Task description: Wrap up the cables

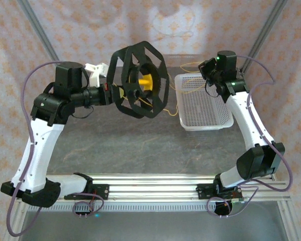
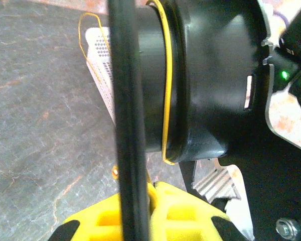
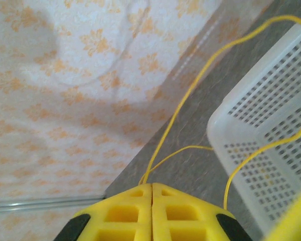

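The black octagonal spool [image 1: 140,80] hangs tilted over the table, my left gripper [image 1: 112,91] holding its near rim. In the left wrist view the yellow fingers [image 2: 180,211] are shut on a black rim bar [image 2: 126,125], and a turn of thin yellow cable [image 2: 168,100] lies around the black drum. My right gripper [image 1: 204,68] hovers at the far left corner of the white basket [image 1: 203,123]. In its wrist view that gripper [image 3: 151,185] is shut on the cable [image 3: 178,104], whose strands run from its tips towards the basket [image 3: 271,150].
Slack cable [image 1: 193,90] lies across the basket floor and trails over the grey table [image 1: 115,145] toward the spool. The spool's yellow hub [image 1: 145,80] shows between the flanges. Patterned walls and metal frame posts close in the back and sides.
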Tool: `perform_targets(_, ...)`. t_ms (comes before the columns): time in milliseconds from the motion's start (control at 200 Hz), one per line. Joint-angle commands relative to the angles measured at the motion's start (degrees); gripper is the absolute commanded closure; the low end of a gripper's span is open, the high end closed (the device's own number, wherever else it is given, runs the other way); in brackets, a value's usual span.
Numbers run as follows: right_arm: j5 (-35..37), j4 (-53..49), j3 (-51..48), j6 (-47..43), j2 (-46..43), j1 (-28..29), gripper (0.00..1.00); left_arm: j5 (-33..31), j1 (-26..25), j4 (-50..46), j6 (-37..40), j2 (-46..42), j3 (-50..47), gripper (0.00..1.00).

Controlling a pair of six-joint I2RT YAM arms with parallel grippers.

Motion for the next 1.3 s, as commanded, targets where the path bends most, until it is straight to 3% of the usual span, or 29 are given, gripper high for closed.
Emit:
perform_targets(0,6.50,-3.67,1.34,-4.12,1.28,-2.18,1.00,-0.32,-2.87,-1.65,6.19,-3.75,-0.85,1.00)
perform_targets(185,6.50,-2.39,2.18,-3.62,1.40,-4.76,1.00,-7.58,-11.00,-5.59,10.77,-5.22,-4.82,1.00)
perform_targets(455,8.20,-2.38,5.06,-4.94,2.22,-6.37,1.00,-14.60,-19.07,-6.95,14.24,-6.55,-10.23,1.00)
perform_targets(631,8.54,-2.42,7.45,-5.94,3.83,-6.56,1.00,-11.28,-21.47,-4.89,13.40,-8.58,-13.29,1.00)
perform_targets(891,6.62,-2.49,11.60,-4.99,5.27,-7.63,1.00,-29.67,-30.98,-10.02,14.32,-6.82,-16.36,1.00)
perform_targets(1006,5.60,-2.62,14.10,-4.23,5.48,-7.59,1.00,-42.80,-35.11,-12.57,14.42,-4.55,-16.73,1.00)
perform_targets(1126,4.00,-3.05,16.80,-3.25,5.84,-7.58,1.00,-55.08,-35.64,-13.96,14.95,-2.17,-16.63,1.00)
perform_targets(1296,-0.24,-2.54,20.00,-0.54,6.28,-7.63,1.00,-59.84,-35.75,-11.83,16.42,1.35,-17.66,1.00)
